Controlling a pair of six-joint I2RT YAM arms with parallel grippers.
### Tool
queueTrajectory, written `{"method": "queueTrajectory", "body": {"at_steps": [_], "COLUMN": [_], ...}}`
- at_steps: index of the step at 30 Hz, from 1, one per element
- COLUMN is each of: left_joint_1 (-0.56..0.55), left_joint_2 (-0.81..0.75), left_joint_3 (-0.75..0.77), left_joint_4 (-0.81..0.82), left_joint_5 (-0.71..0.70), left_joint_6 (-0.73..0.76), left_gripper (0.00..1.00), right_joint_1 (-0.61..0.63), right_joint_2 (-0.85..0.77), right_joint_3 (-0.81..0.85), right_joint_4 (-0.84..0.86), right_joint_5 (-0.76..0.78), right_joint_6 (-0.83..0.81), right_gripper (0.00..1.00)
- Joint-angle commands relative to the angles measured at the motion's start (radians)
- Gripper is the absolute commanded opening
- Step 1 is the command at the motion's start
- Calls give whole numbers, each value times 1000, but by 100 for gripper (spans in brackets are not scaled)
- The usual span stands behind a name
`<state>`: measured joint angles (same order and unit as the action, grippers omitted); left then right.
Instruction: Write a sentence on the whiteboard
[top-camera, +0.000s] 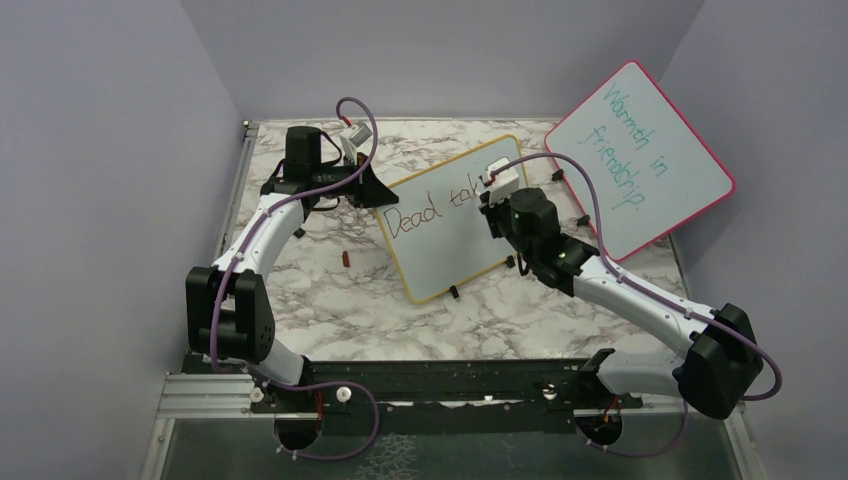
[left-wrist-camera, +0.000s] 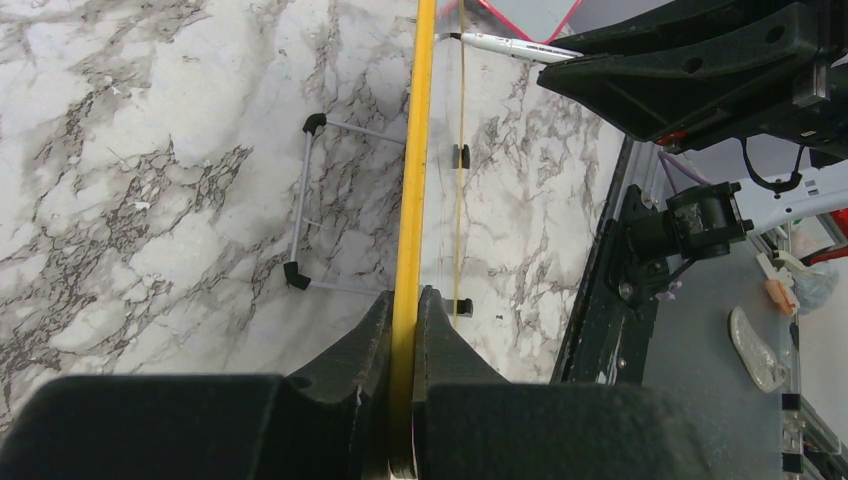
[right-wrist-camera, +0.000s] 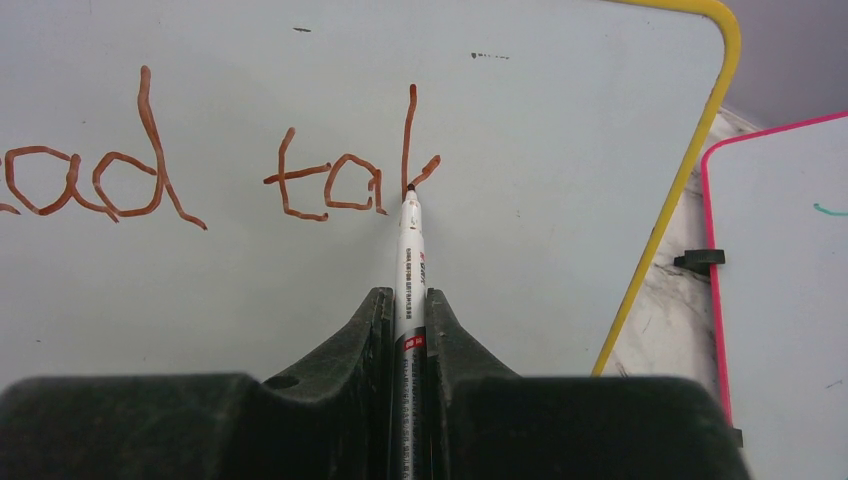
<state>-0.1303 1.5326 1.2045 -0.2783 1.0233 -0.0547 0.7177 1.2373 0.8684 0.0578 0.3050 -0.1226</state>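
Mid-"k" here: right gripper pinches the marker with its tip on the whiteboard at frame center, so go light while the left gripper clamps the yellow frame edge steady.

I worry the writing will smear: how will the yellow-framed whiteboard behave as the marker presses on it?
The whiteboard looks thin and light, so it would probably slide on the smooth marble table. The left gripper clamps its frame edge, likely steadying it. The marker tip touches mid-panel, which may flex slightly.

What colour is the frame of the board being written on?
Yellow; the whiteboard frame shows best in the right wrist view.
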Motion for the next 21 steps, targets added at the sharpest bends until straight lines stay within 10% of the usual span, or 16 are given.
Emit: {"method": "queueTrajectory", "body": {"at_steps": [1, 21], "left_joint_1": [13, 12], "left_joint_2": [46, 43], "left_joint_3": [-16, -16], "left_joint_4": [-63, -64], "left_joint_5": [-198, -198], "left_joint_6": [107, 105], "left_gripper": [0, 0], "right_joint_1": [-4, -4], "right_joint_2": [1, -23], "right_joint_3": [14, -26], "right_joint_4": [-52, -86], "right_joint_5": [-6, 117], "right_joint_6": [21, 54], "right_gripper": [1, 1]}}
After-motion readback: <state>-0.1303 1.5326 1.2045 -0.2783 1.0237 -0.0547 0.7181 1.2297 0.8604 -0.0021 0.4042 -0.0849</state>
